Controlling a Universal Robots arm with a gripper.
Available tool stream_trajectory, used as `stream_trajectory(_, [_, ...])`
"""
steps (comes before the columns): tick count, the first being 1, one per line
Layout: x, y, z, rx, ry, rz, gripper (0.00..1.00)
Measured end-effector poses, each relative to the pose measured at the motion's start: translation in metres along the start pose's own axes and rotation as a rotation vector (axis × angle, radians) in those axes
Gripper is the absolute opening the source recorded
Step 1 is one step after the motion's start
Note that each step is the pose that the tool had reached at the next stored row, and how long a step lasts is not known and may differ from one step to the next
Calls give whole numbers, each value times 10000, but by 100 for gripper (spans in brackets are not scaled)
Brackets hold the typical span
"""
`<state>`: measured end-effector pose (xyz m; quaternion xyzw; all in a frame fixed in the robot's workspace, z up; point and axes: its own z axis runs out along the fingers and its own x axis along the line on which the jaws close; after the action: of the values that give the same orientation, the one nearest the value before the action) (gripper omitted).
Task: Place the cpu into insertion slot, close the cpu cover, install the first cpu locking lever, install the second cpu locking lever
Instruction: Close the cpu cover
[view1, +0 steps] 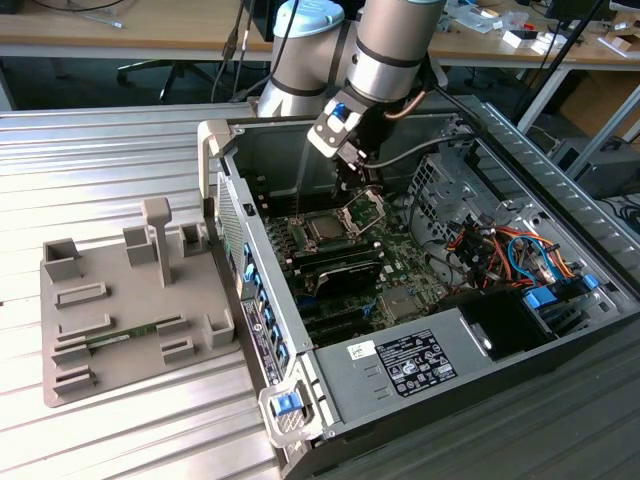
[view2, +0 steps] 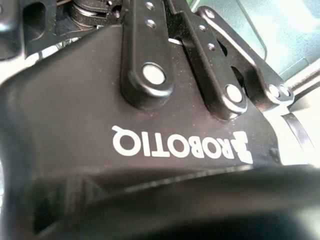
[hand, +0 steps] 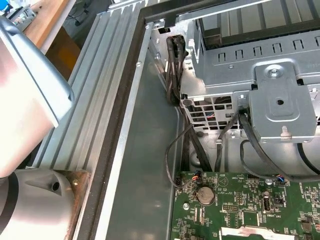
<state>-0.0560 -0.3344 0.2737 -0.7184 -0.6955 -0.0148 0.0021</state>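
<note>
My jaws hang close over the cover, and I cannot tell how far apart they stand or whether they grip anything. In the exterior view my gripper (view1: 355, 186) reaches down into the open case (view1: 232, 215), towards its far side. The tip is just above the top edge of the cover (view1: 364, 209), and I cannot tell whether the two touch.

The cover stands tilted up on its hinge, open, on the side of the slot (view1: 306, 226) towards the exterior view's right. The cpu (view1: 326, 229) lies flat in the slot with its silvery top up.

The slot sits on the green board (view1: 400, 265). The grey box (view1: 400, 362) with a white label lies at the near end of the case. Orange and blue cables (view1: 495, 248) bunch on the exterior view's right.

A grey tray (view1: 120, 300) lies on the slatted table (view1: 90, 160), just beside the case on the exterior view's left.

In the second wrist view my black link bars (view2: 150, 60) cross my own body. In the first wrist view a metal cage (hand: 260, 65) stands above the board, with black cables running down to it.
</note>
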Motion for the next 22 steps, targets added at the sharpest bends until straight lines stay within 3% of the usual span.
stream_trajectory(22, [3, 3, -109, 23, 0, 1, 11])
